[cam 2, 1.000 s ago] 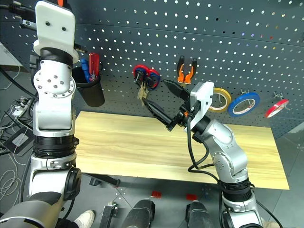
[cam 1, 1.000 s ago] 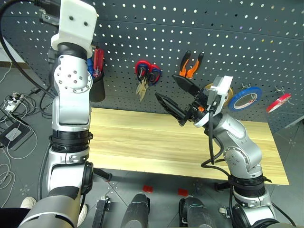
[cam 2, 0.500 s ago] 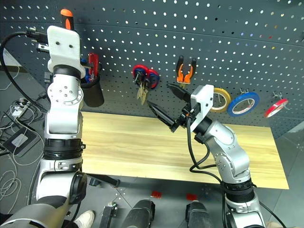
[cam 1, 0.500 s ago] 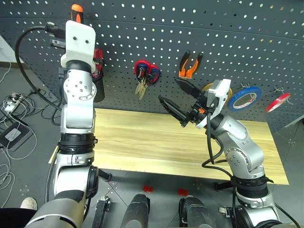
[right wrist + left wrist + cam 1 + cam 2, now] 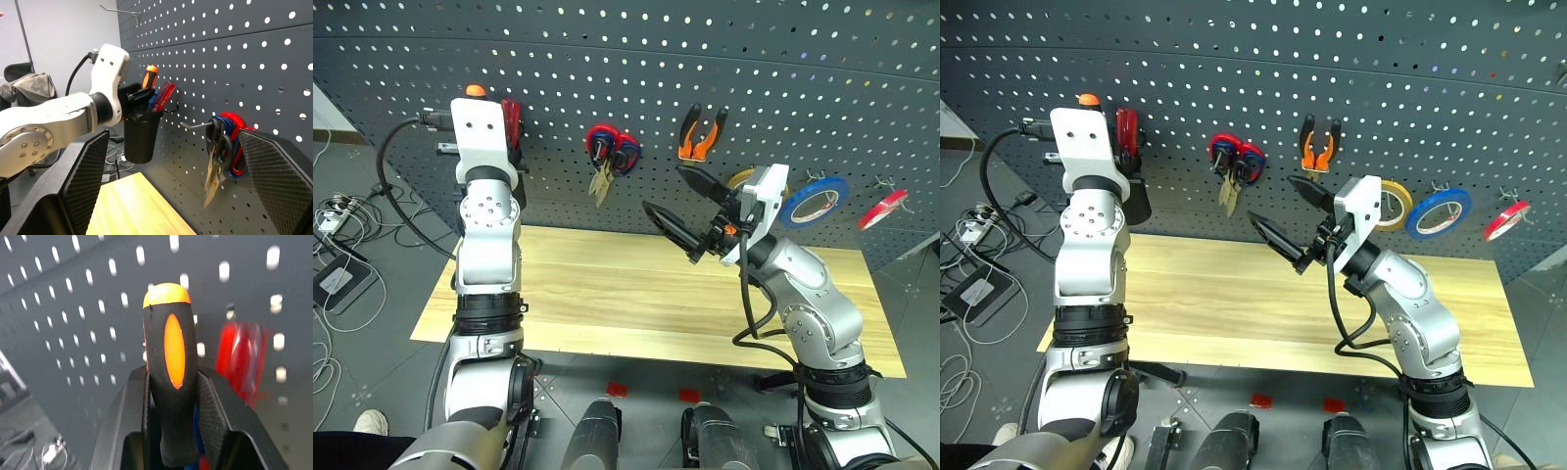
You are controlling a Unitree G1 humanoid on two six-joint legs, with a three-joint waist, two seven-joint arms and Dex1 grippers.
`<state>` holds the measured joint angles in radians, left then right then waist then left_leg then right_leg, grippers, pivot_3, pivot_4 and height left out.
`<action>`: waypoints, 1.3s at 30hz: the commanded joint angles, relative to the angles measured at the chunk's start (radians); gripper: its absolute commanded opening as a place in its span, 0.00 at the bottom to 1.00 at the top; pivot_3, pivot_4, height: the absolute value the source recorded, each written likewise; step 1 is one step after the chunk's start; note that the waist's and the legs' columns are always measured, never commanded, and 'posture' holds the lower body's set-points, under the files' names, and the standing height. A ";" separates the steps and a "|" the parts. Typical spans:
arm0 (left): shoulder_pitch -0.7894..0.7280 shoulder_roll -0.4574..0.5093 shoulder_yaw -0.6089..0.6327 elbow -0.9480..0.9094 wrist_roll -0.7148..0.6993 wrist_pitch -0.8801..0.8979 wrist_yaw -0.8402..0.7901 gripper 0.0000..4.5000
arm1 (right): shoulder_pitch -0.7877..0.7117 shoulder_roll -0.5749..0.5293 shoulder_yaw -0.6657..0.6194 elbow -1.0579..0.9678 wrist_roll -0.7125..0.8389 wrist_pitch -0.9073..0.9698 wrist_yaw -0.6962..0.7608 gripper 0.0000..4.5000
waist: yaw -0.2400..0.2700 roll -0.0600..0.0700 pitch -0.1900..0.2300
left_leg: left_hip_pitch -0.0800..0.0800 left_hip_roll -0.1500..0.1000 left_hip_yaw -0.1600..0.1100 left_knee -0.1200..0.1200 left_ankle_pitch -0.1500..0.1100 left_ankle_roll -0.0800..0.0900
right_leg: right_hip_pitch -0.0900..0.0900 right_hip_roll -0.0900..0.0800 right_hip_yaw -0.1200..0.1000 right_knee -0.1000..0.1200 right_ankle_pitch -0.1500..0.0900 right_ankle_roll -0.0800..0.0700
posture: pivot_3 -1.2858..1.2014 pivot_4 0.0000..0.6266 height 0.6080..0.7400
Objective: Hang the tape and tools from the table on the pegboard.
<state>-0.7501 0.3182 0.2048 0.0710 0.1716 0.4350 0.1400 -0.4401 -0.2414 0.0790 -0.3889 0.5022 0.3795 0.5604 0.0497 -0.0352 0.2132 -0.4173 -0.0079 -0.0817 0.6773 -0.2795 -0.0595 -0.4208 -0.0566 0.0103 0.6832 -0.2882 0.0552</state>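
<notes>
My left gripper (image 5: 172, 378) is shut on the screwdriver (image 5: 168, 333), gripping its orange-and-black handle. In the right wrist view that handle (image 5: 150, 77) stands upright just above the black cup (image 5: 141, 134) on the pegboard (image 5: 754, 78); its shaft is hidden. My right gripper (image 5: 664, 188) hangs open and empty over the table (image 5: 607, 284). The orange-and-black pliers (image 5: 703, 135) hang on a hook. The black-handled scissors (image 5: 218, 152) hang beside red-handled snips. The red tape (image 5: 886, 209) hangs at the far right.
A red-handled tool (image 5: 511, 113) stands in the cup. A yellow roll (image 5: 1393, 204) and a blue roll (image 5: 815, 199) hang on the board behind my right wrist. Cables lie on the floor to the left of the table.
My left arm has come down along the pegboard with the screwdriver, bringing it to the black cup. The right gripper has stayed where it was, open.
</notes>
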 commanded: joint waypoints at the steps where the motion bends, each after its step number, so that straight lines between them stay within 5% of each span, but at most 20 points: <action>1: -0.014 0.016 0.010 -0.075 -0.004 0.006 0.001 0.43 | 0.003 -0.006 -0.010 -0.048 0.007 -0.009 -0.002 1.00 | 0.000 0.000 0.000 | 0.000 0.000 0.000 0.000 0.000 0.000 | 0.000 0.000 0.000 0.000 0.000 0.000 | 0.58 0.29 1.00; 10: -0.025 0.025 0.019 -0.073 -0.020 0.014 0.003 0.99 | 0.015 -0.007 -0.004 -0.053 -0.001 -0.012 0.000 1.00 | 0.001 0.000 0.000 | 0.000 0.000 0.000 0.000 0.000 0.000 | 0.000 0.000 0.000 0.000 0.000 0.000 | 0.58 0.29 1.00; 27: 0.109 -0.005 -0.064 -0.378 -0.137 0.049 -0.188 0.99 | 0.095 -0.071 -0.057 -0.151 -0.015 0.006 -0.063 1.00 | 0.000 0.001 -0.002 | 0.000 0.000 0.001 0.001 0.000 0.000 | 0.000 0.000 0.001 0.001 0.000 0.000 | 0.57 0.25 1.00; 33: 0.332 -0.075 -0.164 -0.535 -0.180 0.097 -0.243 0.99 | 0.201 -0.070 -0.024 -0.155 -0.195 0.016 -0.225 1.00 | 0.002 0.001 -0.015 | 0.001 0.000 0.002 0.000 0.000 0.000 | 0.001 0.000 0.003 0.000 0.000 0.000 | 0.57 0.25 1.00; 39: 0.509 -0.130 -0.214 -0.481 -0.178 0.132 -0.241 0.99 | 0.287 -0.026 -0.015 -0.112 -0.359 0.086 -0.406 1.00 | 0.000 0.002 -0.019 | 0.002 0.000 0.003 0.000 0.000 0.001 | 0.001 0.000 0.005 0.001 0.000 0.000 | 0.57 0.26 1.00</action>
<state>-0.2526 0.1889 -0.0040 -0.4062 -0.0082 0.5728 -0.0994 -0.1605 -0.2790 0.0704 -0.4884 0.1815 0.4421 0.2066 0.0502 -0.0328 0.1947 -0.4149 -0.0078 -0.0787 0.6773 -0.2799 -0.0587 -0.4200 -0.0566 0.0149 0.6847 -0.2882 0.0551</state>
